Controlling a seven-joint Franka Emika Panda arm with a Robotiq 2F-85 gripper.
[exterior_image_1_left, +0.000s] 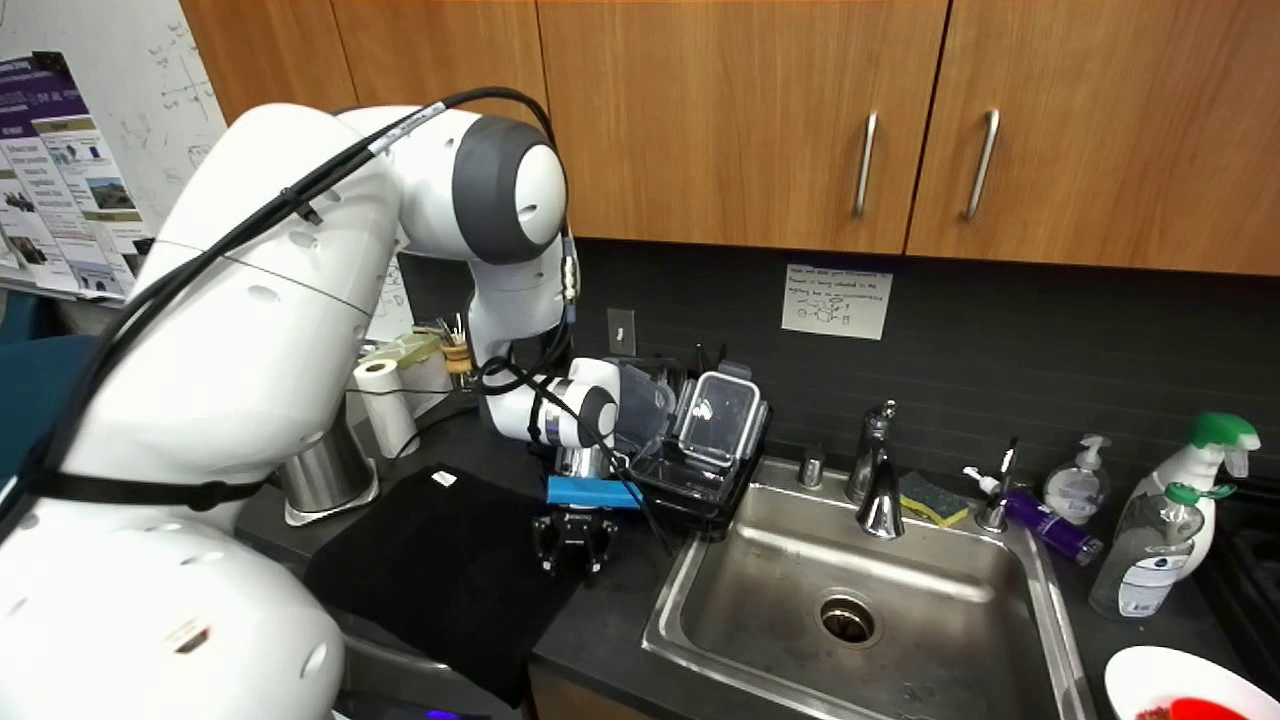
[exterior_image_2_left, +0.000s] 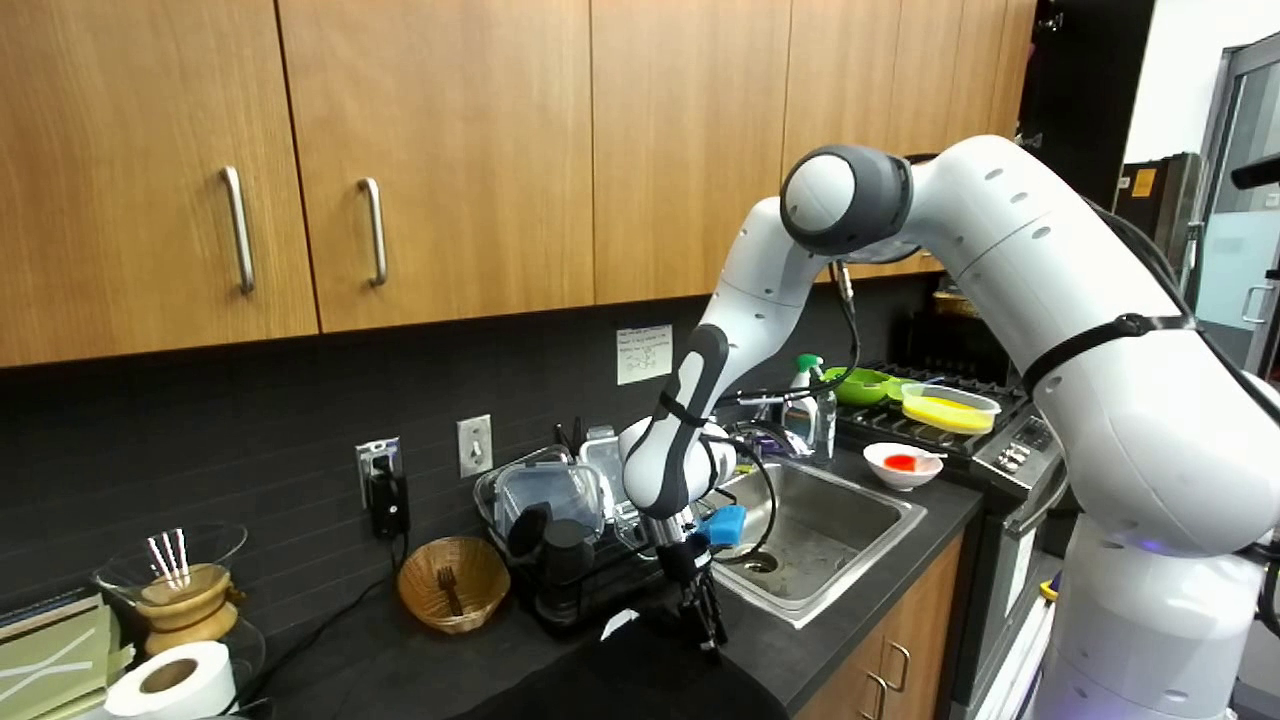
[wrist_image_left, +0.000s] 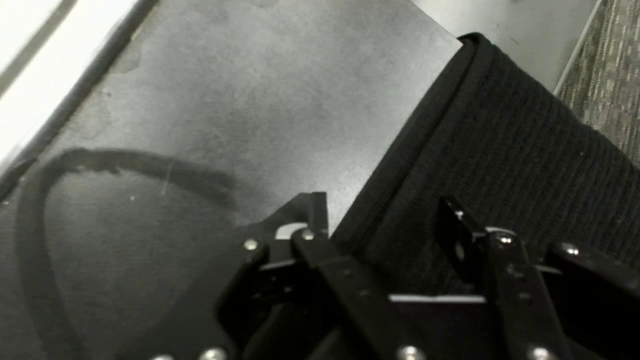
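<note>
A black ribbed cloth (wrist_image_left: 525, 130) lies on the dark countertop (wrist_image_left: 260, 85) and hangs over its front edge; both exterior views show it too (exterior_image_1_left: 440, 590) (exterior_image_2_left: 640, 685). Over one side of this cloth, my gripper (wrist_image_left: 383, 212) points down with its fingers apart. In the wrist view the folded hem runs through the gap between the fingertips. One finger (wrist_image_left: 318, 212) appears against bare counter, the other against cloth. Whether either touches the cloth I cannot tell. Seen from outside, the gripper (exterior_image_1_left: 572, 562) (exterior_image_2_left: 704, 635) is low, near the counter surface. Nothing is gripped.
A black dish rack (exterior_image_1_left: 690, 510) with clear containers stands right behind the gripper. Beside it is the steel sink (exterior_image_1_left: 760, 580) with its faucet (exterior_image_1_left: 880, 490). A metal kettle (exterior_image_1_left: 325, 475), a paper roll (exterior_image_1_left: 385, 400) and a wicker basket (exterior_image_2_left: 415, 585) are also on the counter.
</note>
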